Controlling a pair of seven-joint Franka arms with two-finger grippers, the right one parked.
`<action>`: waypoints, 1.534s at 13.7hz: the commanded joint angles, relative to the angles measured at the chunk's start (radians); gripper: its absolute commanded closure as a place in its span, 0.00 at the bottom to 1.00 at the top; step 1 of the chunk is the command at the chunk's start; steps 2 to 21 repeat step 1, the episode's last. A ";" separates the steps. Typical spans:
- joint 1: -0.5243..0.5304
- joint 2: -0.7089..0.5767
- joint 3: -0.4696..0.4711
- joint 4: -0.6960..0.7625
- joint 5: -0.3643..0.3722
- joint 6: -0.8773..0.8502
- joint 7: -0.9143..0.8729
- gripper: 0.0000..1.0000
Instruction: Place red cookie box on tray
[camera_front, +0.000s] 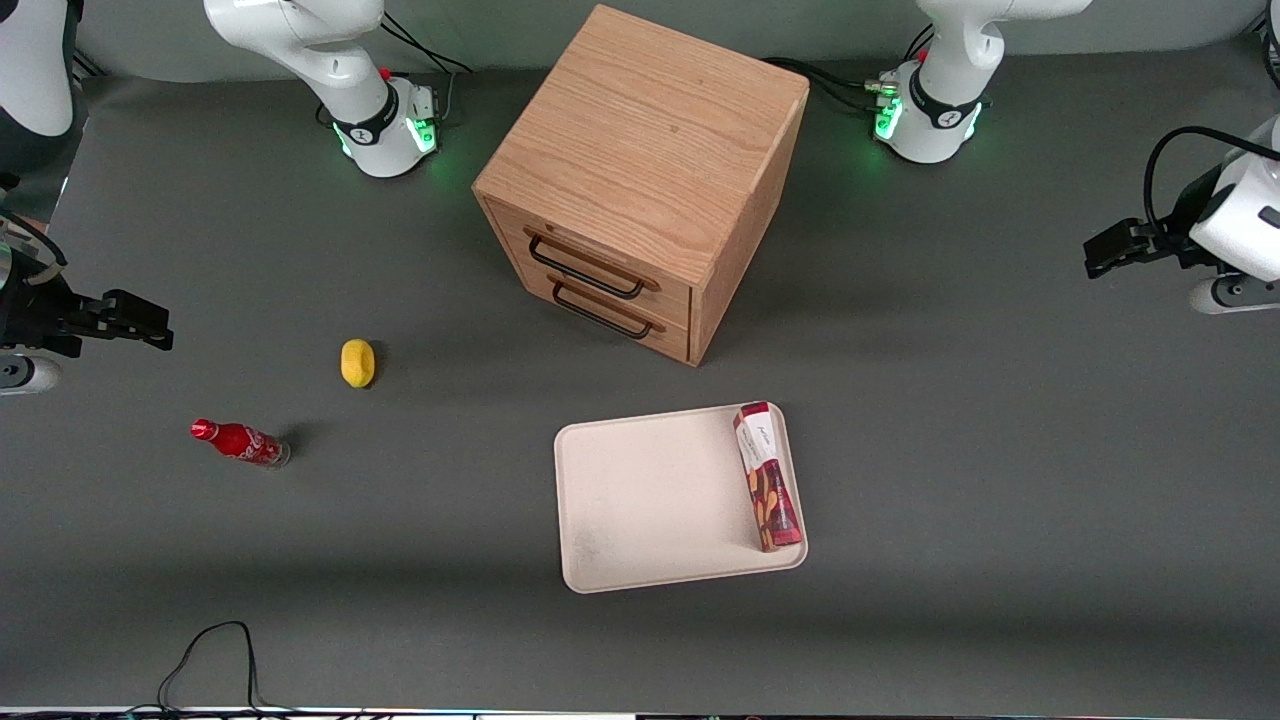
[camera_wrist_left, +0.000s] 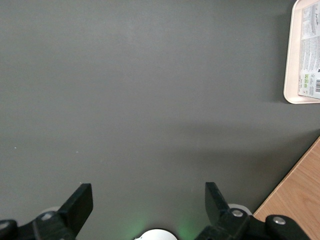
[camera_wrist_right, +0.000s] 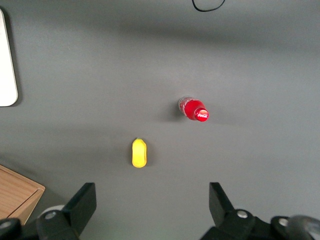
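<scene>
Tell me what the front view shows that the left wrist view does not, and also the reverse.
Only the front view shows the whole red cookie box lying inside the tray along its edge toward the working arm's end, the two drawer handles of the wooden cabinet, a yellow object and a red soda bottle. Only the left wrist view shows the gripper close up, open and empty over bare table. Both show a tray corner, part of the box and the cabinet.

Grey table (camera_front: 1000, 450): wooden cabinet (camera_front: 640, 170), tray (camera_front: 650, 500), soda bottle (camera_front: 238, 442), yellow object (camera_front: 357, 362); gripper (camera_front: 1110, 250) above.
</scene>
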 joint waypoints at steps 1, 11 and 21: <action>0.021 0.014 -0.033 0.046 -0.011 -0.035 -0.001 0.00; 0.021 0.014 -0.033 0.046 -0.011 -0.035 -0.001 0.00; 0.021 0.014 -0.033 0.046 -0.011 -0.035 -0.001 0.00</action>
